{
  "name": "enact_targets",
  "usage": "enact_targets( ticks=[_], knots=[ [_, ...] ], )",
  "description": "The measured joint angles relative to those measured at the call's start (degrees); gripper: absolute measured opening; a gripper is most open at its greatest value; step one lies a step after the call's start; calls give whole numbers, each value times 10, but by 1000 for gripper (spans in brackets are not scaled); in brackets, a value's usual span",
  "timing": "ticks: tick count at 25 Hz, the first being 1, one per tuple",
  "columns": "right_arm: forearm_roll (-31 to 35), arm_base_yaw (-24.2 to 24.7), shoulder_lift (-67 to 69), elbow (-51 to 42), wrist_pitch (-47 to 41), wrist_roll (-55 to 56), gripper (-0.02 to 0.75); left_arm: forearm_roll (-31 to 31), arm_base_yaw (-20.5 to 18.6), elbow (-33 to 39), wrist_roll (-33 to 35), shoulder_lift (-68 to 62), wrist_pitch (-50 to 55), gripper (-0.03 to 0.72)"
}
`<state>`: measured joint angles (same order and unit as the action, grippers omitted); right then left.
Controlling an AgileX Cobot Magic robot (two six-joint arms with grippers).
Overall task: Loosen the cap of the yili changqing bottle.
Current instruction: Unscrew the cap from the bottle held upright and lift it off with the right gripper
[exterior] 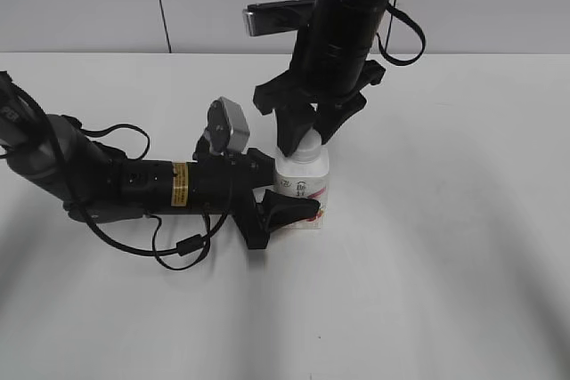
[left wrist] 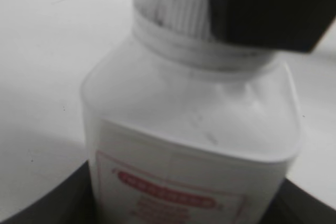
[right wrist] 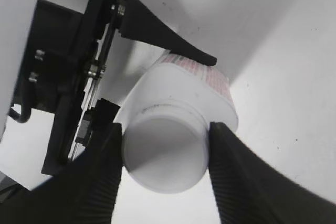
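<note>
A plain white tabletop fills the scene, with two black robot arms meeting near its middle. The left arm lies low across the tabletop from the left, and its left claw is closed around the lower body of the yili changqing bottle, one finger visible across the pink-banded label, pinning the bottle upright just right of centre. The right arm comes down from above, and its right claw is clamped on the cap, a ribbed pad pressed against each side of the small white disc. The step in hand looks like the twist itself. To do it well, the left claw should hold firm so the squarish body cannot spin, while the right claw turns about the bottle's upright axis without tilting it or slipping off the cap.
</note>
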<state>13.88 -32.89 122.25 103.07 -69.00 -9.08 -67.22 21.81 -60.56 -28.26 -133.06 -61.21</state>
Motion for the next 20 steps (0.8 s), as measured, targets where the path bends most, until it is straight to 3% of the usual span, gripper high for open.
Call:
enact_targets(
  ticks=[20],
  knots=[
    [9,0,0,0,-2,-364,396,-8,0,-2,4,0,-2,427]
  ],
)
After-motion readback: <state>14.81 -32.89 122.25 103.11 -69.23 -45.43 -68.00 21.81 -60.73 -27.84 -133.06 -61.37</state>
